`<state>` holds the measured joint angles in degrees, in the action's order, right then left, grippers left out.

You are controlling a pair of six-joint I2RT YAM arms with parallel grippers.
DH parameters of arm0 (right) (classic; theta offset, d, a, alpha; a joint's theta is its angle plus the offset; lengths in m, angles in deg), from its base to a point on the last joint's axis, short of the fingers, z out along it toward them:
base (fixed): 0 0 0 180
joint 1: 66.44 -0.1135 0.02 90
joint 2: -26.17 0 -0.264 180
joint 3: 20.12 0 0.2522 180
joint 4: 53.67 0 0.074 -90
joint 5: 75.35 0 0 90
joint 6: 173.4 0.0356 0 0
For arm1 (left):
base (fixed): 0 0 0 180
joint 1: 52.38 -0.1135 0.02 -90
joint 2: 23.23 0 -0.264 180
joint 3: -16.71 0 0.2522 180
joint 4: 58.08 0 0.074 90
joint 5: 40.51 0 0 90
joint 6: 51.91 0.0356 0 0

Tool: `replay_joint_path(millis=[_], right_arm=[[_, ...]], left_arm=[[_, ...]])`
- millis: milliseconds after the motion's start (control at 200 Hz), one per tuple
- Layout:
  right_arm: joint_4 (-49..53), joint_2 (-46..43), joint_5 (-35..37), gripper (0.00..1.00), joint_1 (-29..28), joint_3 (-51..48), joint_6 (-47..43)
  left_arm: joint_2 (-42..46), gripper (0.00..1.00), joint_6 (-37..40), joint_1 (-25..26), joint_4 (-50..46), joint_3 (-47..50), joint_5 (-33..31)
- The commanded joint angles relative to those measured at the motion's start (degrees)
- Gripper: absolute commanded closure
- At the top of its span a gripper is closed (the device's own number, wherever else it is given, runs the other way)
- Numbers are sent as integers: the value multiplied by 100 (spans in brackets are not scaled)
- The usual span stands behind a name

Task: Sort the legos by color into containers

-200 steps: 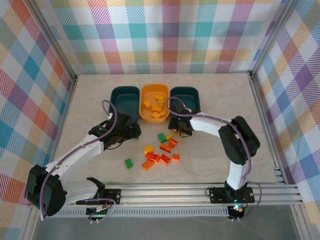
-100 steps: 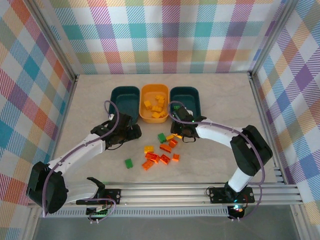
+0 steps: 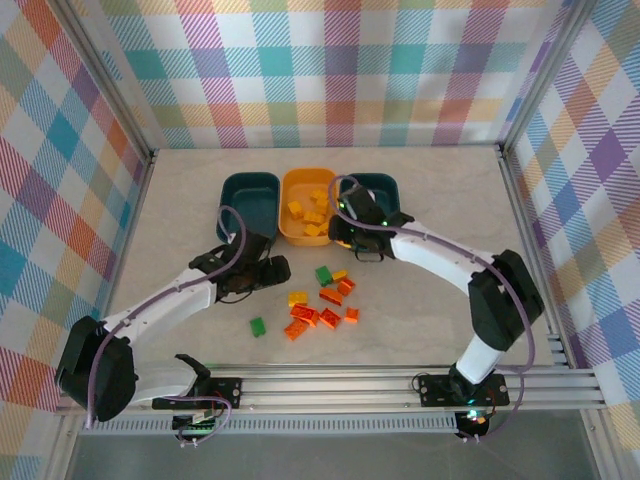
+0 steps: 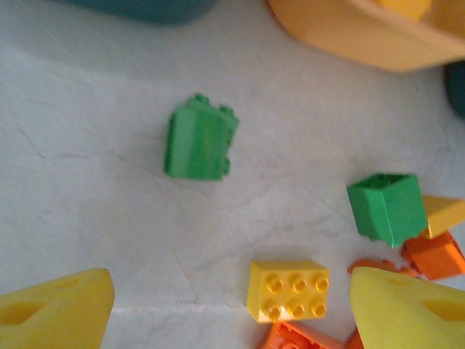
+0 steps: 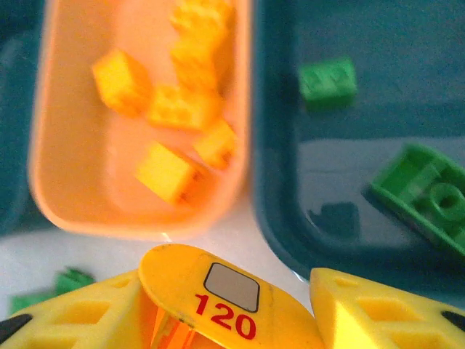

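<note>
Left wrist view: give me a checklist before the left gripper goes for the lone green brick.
1. The left gripper is open: ok.
2. The green brick lies apart from other bricks: ok.
3. The right teal tub holds greens, so it suits: ok.
4. Route to that tub free: not ok, the right gripper hovers at its near rim.
5. What the right gripper holds: cannot tell.
</note>
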<state>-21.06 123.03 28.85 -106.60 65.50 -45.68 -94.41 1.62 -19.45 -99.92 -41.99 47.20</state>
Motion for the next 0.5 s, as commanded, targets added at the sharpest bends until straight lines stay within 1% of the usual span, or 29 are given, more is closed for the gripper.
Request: replay_joint_path(millis=[0, 145, 230, 260, 355, 415, 495], right_arm=[[-335, 620, -130, 46, -31, 553, -446], [-242, 1534, -278, 43, -27, 1501, -769], [-227, 1915, -374, 41, -18, 1918, -858], [-230, 2017, -389, 39, -18, 2045, -885], [-132, 2194, -360, 28, -14, 2388, -954], [-70, 2152, -322, 25, -18, 2473, -1011], [-94, 1898, -230, 23, -18, 2298, -1057]], left_arm=[[-115, 16, -189, 304, 175, 118, 242], [-370, 16, -385, 703, 319, 90, 334], [-536, 16, -474, 899, 305, 23, 228], [-592, 16, -495, 959, 301, 15, 171], [-752, 16, -554, 1025, 336, 52, 112], [-864, 15, -557, 1055, 397, 48, 181], [-1045, 15, -538, 1112, 411, -44, 204]])
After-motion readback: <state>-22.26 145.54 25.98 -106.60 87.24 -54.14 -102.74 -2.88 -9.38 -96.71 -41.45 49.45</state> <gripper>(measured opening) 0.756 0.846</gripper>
